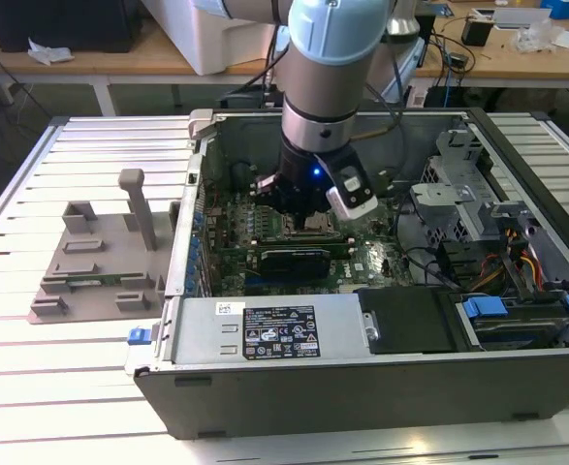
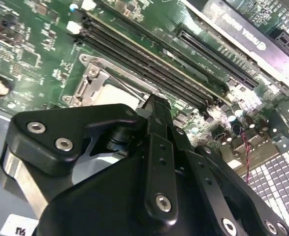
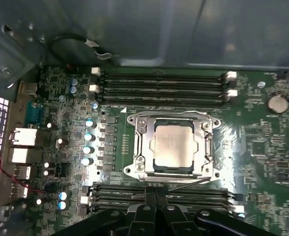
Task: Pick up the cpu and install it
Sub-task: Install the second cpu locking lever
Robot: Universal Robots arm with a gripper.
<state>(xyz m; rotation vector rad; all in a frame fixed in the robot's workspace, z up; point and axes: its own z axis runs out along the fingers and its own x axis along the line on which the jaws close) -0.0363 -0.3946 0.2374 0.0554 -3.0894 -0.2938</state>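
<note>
Here, nearest first:

Gripper (image 3: 156, 196): in the first wrist view its fingers meet in a closed pair, pressed together with nothing between them; it hangs over the memory slots (image 3: 159, 194) just beside the socket (image 3: 171, 145).

Cpu (image 3: 173, 145): lies flat inside the socket, silver top up, the metal frame around it. It looks seated square, though whether it is fully down cannot be judged from above.

Board (image 3: 65, 147): capacitors stand close to the socket on one side, slot rows flank it on two sides.

Case (image 1: 362, 373): in the exterior view the arm (image 1: 318, 107) reaches down inside the open tower, walls on all sides.

Tray (image 1: 95, 276): grey fixture on the table at the exterior view's left, well apart from the case.

Risk: the closed fingertips could catch a slot latch or the frame if they drift sideways while low; a chip not fully seated could bend contacts under any press.

Room: open straight upward; sideways travel is hemmed by the case walls, drive cage and cables.
</note>
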